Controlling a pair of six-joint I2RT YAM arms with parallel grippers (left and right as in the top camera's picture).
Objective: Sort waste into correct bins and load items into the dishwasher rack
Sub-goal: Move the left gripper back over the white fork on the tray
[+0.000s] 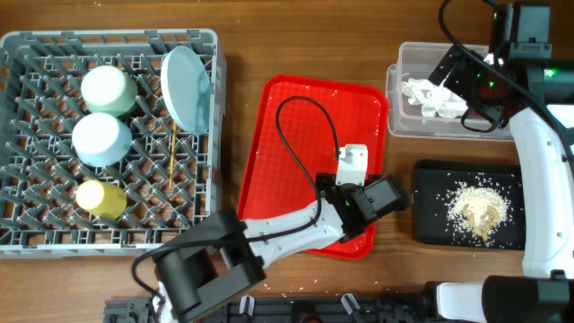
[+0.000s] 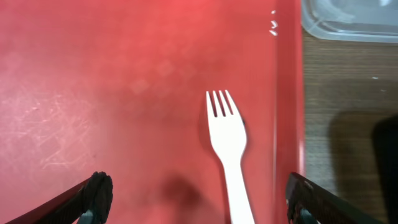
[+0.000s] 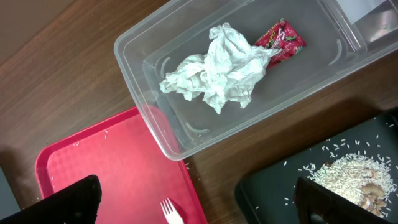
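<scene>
From overhead, the grey plastic rack (image 1: pixel 108 38), a square lattice of pegs, sits well left of the left tool (image 1: pixel 354 184). It carries a pale green bowl (image 1: pixel 108 90), a small white bowl (image 1: pixel 100 139), a yellow cup (image 1: pixel 99 197), a round plate (image 1: pixel 186 88) on edge and thin wooden chopsticks (image 1: pixel 170 161). The left tool hangs over the glossy red tray (image 1: pixel 269 179). The right tool (image 1: pixel 448 72) is above the clear tub (image 1: pixel 393 90). Nearer the arm's base lies the flat black tray (image 1: pixel 429 229), heaped with grainy rice (image 1: pixel 475 211).

The left wrist view alone shows most of the fork (image 2: pixel 227 134). It is smooth white plastic, flat on the scuffed red surface between the fingers, tines pointing away. The jaws stand wide apart, touching nothing.

The right wrist view shows its jaws apart and empty. Ahead, inside the round-cornered tub, crumpled tissue (image 3: pixel 217 68) touches a shiny red wrapper (image 3: pixel 280 38), which overhead does not make out.
</scene>
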